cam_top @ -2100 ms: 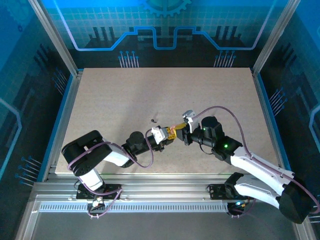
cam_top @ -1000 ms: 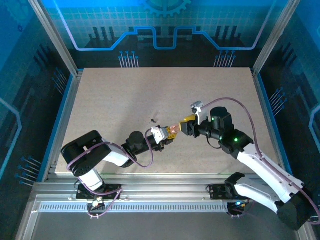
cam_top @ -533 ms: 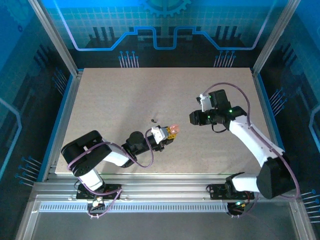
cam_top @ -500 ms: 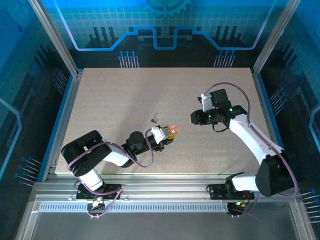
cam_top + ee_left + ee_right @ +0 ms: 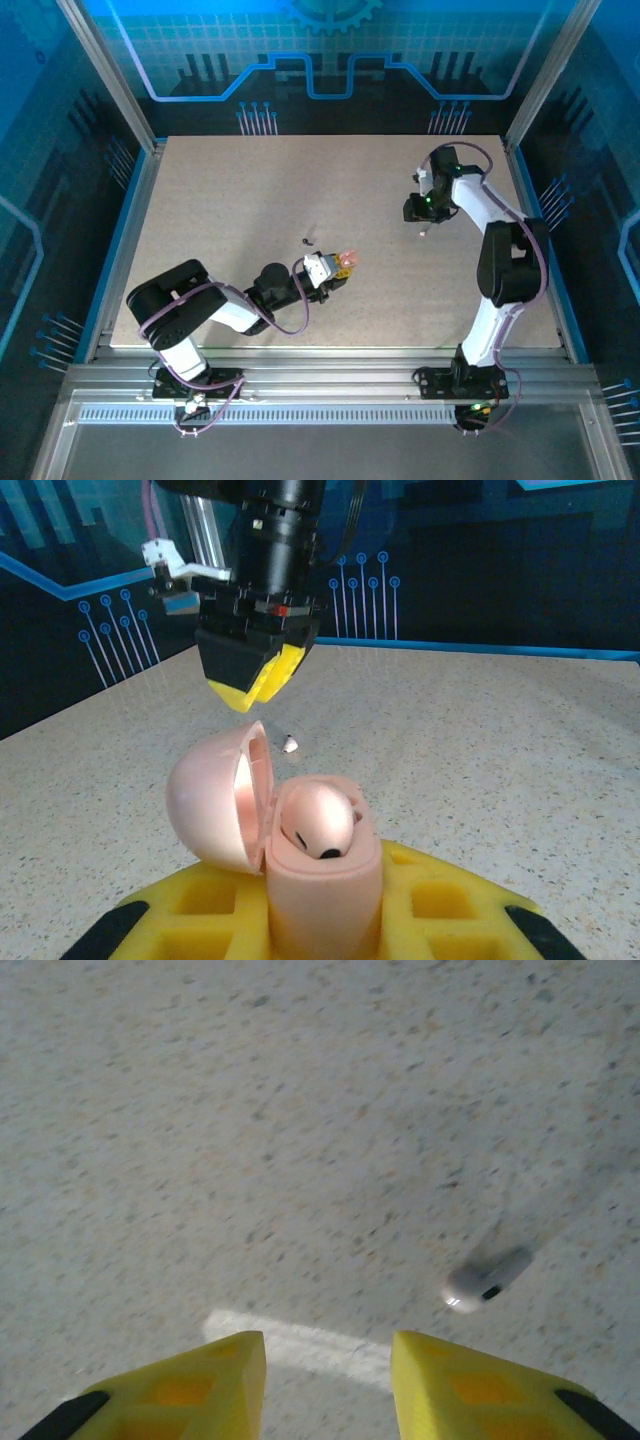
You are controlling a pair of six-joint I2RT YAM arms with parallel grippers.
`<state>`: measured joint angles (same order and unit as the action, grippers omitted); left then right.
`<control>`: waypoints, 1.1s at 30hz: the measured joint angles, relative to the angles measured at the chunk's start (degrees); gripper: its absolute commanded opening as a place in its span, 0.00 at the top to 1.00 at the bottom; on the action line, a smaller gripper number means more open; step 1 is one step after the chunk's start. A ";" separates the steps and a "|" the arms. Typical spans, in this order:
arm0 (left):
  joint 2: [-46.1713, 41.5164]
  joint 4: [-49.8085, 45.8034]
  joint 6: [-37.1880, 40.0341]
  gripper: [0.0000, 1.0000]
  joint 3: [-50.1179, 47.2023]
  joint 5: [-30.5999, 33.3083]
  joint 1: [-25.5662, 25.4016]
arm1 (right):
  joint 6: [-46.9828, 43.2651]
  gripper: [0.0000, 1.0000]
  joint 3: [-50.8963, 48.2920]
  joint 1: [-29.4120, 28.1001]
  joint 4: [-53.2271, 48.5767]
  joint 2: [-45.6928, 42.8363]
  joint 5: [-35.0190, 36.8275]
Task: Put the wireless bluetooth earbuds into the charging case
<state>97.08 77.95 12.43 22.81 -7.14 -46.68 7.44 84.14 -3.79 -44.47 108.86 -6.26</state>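
**Top view, left of centre.** The left gripper (image 5: 333, 270) is clamped on the open pink charging case (image 5: 346, 260), with one earbud (image 5: 312, 820) seated inside. A dark earbud (image 5: 307, 240), barely resolvable, lies just up-left of the case on the table (image 5: 230, 190).

**Right of centre.** The right gripper (image 5: 420, 212), jaws apart and empty, hangs over the pale earbud (image 5: 424, 232). In the right wrist view that piece sits right of the finger gap. The gripper should probably shift across, descend astride it and close gently.

**Count.** One case, three earbuds (one seated, two loose), two grippers.
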 measured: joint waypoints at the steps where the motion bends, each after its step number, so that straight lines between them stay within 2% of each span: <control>1: 0.00 0.00 0.00 0.79 0.00 0.02 0.00 | -0.24 0.59 1.03 0.31 -0.17 1.25 0.15; 12: 0.31 0.04 0.17 0.78 0.00 0.33 0.00 | -1.97 0.58 5.51 3.02 -2.27 9.75 0.22; 33: 1.40 0.39 0.20 0.78 0.90 0.44 0.00 | -5.40 0.55 5.18 3.98 -2.71 11.50 -0.31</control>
<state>98.48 78.35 12.62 23.70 -6.70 -46.68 2.04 89.32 0.19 -47.18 120.36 -6.57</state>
